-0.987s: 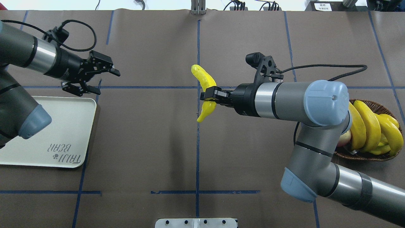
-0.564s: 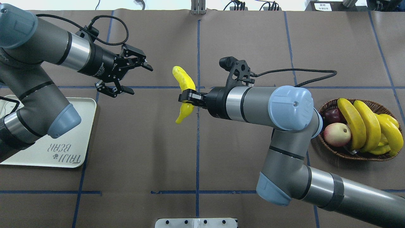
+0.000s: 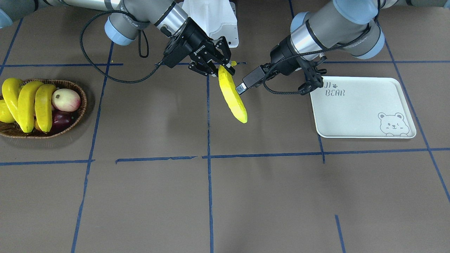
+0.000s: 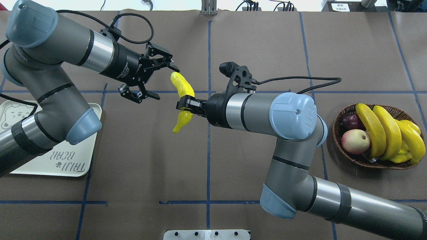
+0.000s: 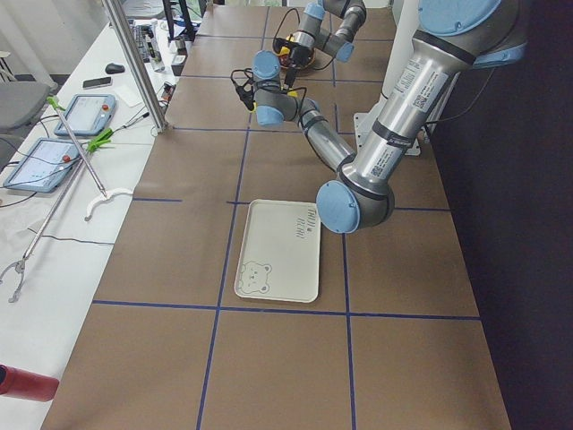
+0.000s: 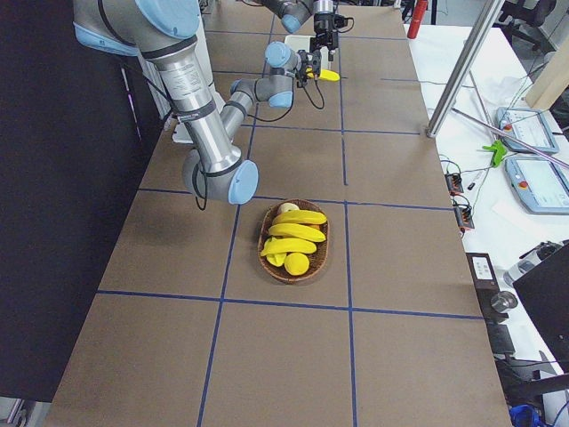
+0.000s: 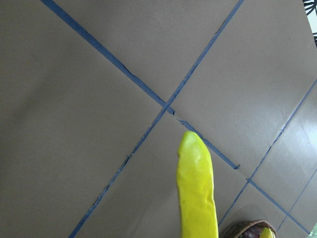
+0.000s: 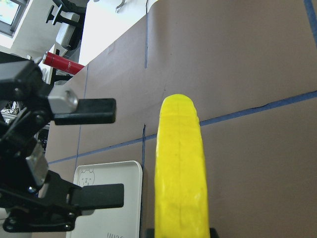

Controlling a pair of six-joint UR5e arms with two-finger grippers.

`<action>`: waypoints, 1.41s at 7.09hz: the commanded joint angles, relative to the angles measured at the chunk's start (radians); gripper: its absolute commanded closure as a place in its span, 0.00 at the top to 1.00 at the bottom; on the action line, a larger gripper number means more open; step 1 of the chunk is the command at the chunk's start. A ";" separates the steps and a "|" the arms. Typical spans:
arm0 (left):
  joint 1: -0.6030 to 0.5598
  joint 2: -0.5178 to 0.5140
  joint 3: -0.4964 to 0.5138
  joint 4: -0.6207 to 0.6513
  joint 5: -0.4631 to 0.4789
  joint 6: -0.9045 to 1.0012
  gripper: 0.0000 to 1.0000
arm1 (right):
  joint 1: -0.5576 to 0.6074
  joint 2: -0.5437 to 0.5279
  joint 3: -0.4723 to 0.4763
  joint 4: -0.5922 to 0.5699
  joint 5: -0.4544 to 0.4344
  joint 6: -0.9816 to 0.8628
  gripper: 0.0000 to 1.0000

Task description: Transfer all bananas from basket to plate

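One banana [image 4: 182,86] is hanging in mid-air over the table's centre, and the right gripper [image 4: 184,102] is clamping it near its middle. It is looking like light, stiff, glossy plastic, so I am judging it apt to swivel in a narrow pinch. The free half toward 12 o'clock is offering the best hold. The left gripper [image 4: 166,84], jaws spread wide, is sitting just beside that half, at its 9 o'clock. Three more bananas [image 4: 383,130] are lying in the basket [image 4: 363,164] at 4 o'clock. The plate [image 4: 87,151] is waiting at 8 o'clock. Brown paper with blue tape lines is covering the table [image 4: 267,43], and a white bench [image 5: 54,224] carrying tablets [image 5: 85,115] is flanking it.
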 commanded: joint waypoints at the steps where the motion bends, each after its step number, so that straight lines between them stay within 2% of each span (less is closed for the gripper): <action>1: 0.008 -0.022 0.030 0.003 0.000 -0.037 1.00 | -0.005 -0.001 0.012 0.006 -0.001 0.058 0.04; 2: 0.008 -0.022 0.036 0.004 0.000 -0.037 1.00 | -0.023 -0.008 0.022 0.017 -0.079 0.058 0.04; 3: 0.013 -0.022 0.037 0.004 0.000 -0.037 1.00 | -0.078 -0.024 0.022 0.099 -0.163 0.049 0.04; 6: 0.024 -0.025 0.037 0.000 0.000 -0.029 1.00 | -0.080 -0.035 0.024 0.103 -0.159 0.037 0.05; 7: 0.025 -0.024 0.037 0.000 0.000 -0.028 0.92 | -0.083 -0.039 0.025 0.101 -0.161 0.020 0.05; 10: 0.044 -0.021 0.043 -0.007 0.000 -0.026 0.79 | -0.083 -0.036 0.029 0.103 -0.162 0.017 0.06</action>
